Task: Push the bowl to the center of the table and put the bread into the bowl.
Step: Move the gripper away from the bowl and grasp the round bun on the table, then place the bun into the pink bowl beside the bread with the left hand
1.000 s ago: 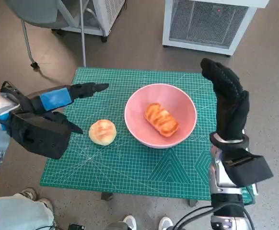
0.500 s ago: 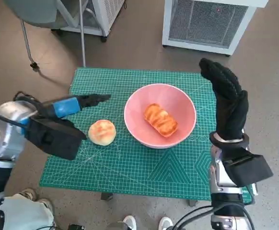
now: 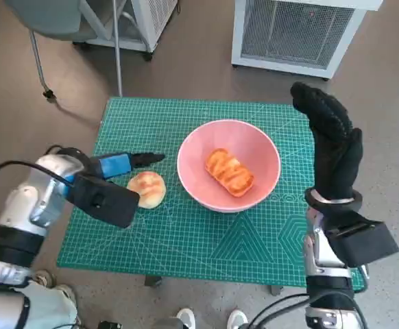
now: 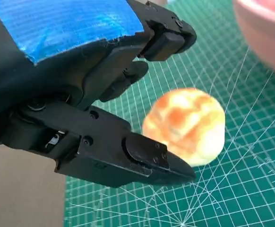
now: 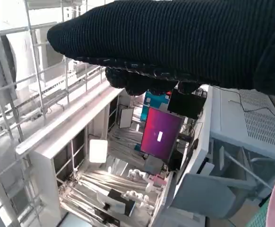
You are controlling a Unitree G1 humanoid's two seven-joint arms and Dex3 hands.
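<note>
On the green cutting mat (image 3: 186,240) that covers the small table, the pink bowl (image 3: 228,164) sits close to the middle, a shade toward the robot's right; inside it lies 1 glazed, ridged piece of bread (image 3: 230,171), resting on the bowl's floor; a 2nd piece, the round bun (image 3: 147,188), lies out on the mat just beside the bowl's left rim, apart from it. The left hand (image 3: 114,168) is low over the mat at the bun's far-left side, blue tape on its back, black fingers (image 3: 148,158) reaching toward the bowl; in the left wrist view the fingers (image 4: 147,158) are spread with the bun (image 4: 187,125) showing between them, and nothing is gripped; whether any fingertip actually touches the bun, I cannot tell. Over on the right, the gloved right hand (image 3: 330,144) stands raised off the table beside the bowl's right edge, fingers straight and pointing away from the robot, holding nothing; in the right wrist view the glove (image 5: 175,42) is only a dark band at the top. Beyond the table, a white ventilated unit (image 3: 299,31) stands on the floor; chair legs (image 3: 45,68) show at the far left; 2 shoes (image 3: 210,319) peek in at the near edge.
</note>
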